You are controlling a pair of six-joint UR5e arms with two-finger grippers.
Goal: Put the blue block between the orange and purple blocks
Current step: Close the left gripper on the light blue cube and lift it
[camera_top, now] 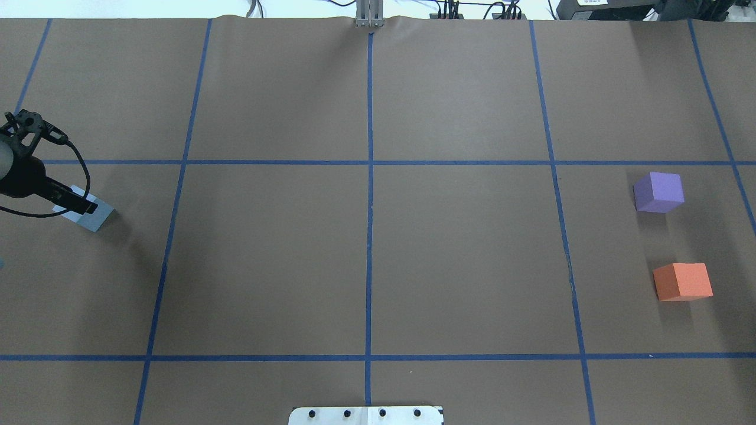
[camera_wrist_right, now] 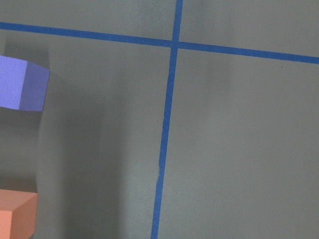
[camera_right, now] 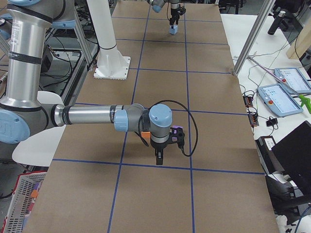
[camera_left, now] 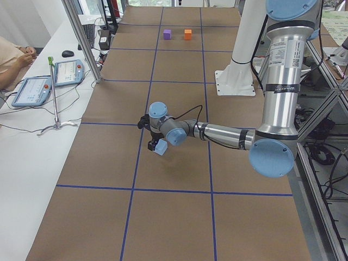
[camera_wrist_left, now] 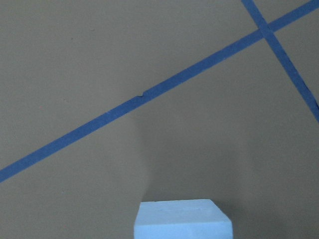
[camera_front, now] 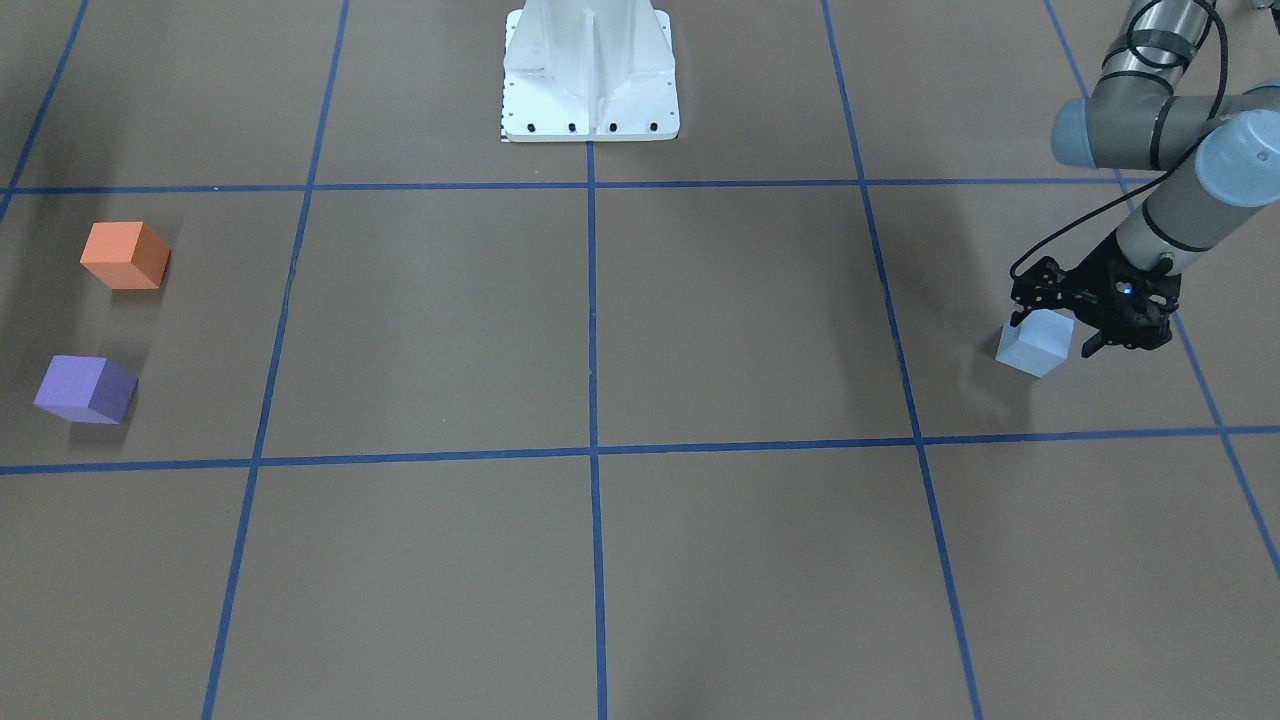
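The light blue block (camera_front: 1035, 343) sits at the table's far left end and also shows in the overhead view (camera_top: 94, 217). My left gripper (camera_front: 1052, 335) comes down over it, one finger on each side, wide open above the table. The left wrist view shows the block's top (camera_wrist_left: 183, 219) at the bottom edge. The orange block (camera_front: 124, 255) and the purple block (camera_front: 86, 389) stand apart at the far right end. My right gripper (camera_right: 161, 156) hovers just beside them. I cannot tell whether it is open or shut.
The white robot base (camera_front: 590, 70) stands at the middle of the robot's side. Blue tape lines (camera_front: 592, 450) divide the brown table into squares. The gap between the purple block (camera_top: 658, 192) and the orange block (camera_top: 682, 281) is about one block wide.
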